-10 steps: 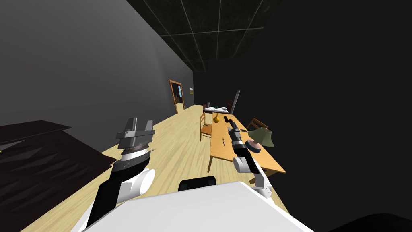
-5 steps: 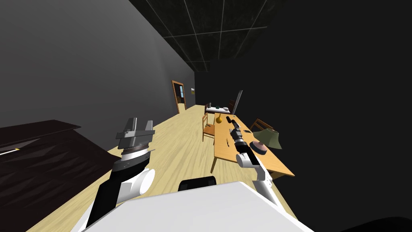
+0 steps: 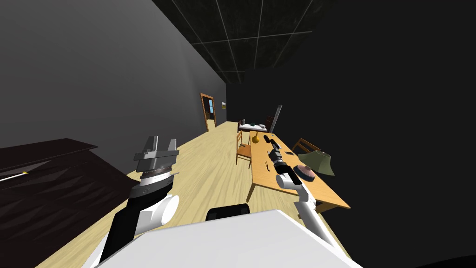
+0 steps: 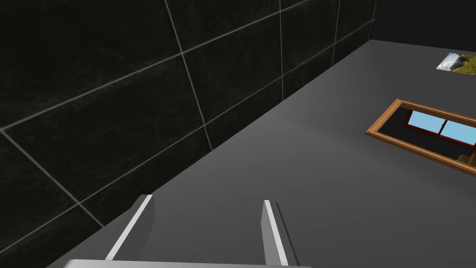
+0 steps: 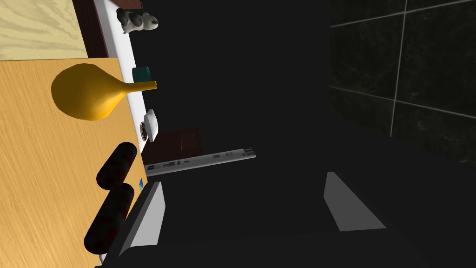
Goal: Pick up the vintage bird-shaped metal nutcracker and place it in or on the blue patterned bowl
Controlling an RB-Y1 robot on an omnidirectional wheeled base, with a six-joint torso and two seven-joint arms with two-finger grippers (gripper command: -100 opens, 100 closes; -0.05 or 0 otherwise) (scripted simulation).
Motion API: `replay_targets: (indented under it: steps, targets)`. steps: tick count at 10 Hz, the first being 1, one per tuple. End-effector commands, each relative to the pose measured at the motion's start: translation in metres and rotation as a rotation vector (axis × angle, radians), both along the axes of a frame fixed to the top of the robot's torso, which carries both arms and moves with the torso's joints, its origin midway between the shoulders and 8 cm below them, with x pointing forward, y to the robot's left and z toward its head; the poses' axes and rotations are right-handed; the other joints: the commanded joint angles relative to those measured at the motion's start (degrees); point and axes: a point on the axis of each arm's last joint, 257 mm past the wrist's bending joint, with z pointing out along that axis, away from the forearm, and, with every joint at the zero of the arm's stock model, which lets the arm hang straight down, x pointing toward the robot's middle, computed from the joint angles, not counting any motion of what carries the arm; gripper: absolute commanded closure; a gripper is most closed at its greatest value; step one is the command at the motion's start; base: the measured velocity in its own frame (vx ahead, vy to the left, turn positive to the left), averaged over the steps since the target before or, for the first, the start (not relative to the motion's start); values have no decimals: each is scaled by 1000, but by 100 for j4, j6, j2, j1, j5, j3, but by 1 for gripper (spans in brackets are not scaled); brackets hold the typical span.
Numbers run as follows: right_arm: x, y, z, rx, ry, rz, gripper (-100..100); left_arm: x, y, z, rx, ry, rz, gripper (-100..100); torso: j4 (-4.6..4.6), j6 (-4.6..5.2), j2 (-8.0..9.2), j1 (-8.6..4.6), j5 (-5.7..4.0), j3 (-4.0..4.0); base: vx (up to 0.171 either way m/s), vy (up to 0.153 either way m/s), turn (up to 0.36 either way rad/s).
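Target is the thin dark nutcracker [image 3: 268, 165], lying flat on the long orange-brown wooden table [image 3: 260, 181], just beside the right forearm on its left side. It's too small to tell head from tail; the long axis looks to run roughly along the table's length. The right gripper [image 5: 246, 209] is out past it, further down the table, so the thing lies back toward me and left of the fingertips, not ahead of them. Right arm is clearly the nearer one.

Jaws wide apart, nothing between them. Arm is stretched nearly straight over the table, hand pointing along its length, rolled so the tabletop sits off one finger's side. A yellow gourd-shaped vase [image 5: 88, 95] and two black cylinders [image 5: 116, 167] lie ahead on that side.

The round dark-rimmed bowl with a pinkish-brown inside [image 3: 305, 171] sits on the table at the forearm's other side, near it — short carry, I'd judge. Next move likely needs the hand drawn back, tipped down, fingers set across the long axis.

The left gripper [image 3: 162, 139] is raised at my left, well apart from the table — spread open, empty.
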Motion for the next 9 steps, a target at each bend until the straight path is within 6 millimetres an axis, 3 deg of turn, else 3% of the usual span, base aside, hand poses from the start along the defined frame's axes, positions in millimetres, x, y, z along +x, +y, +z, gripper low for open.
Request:
replay_targets:
  steps: [1,4,7,9]
  targets:
    - [-2,-5,-11,28,41,-9,-100,0,0,0,0,0,0,0,0,0,0,0,0,0,49,51,5]
    - [1,-40,-43,126,131,-52,-100,0,0,0,0,0,0,0,1,1,7,-5,-1,4,54,68,3]
    - [0,-57,-64,186,192,-77,-100,0,0,0,0,0,0,0,-1,0,-7,-8,-2,-4,70,54,-3]
    - [-4,-87,-89,297,261,-122,-100,0,0,0,0,0,0,0,0,1,-1,-8,-2,-1,91,83,-16]
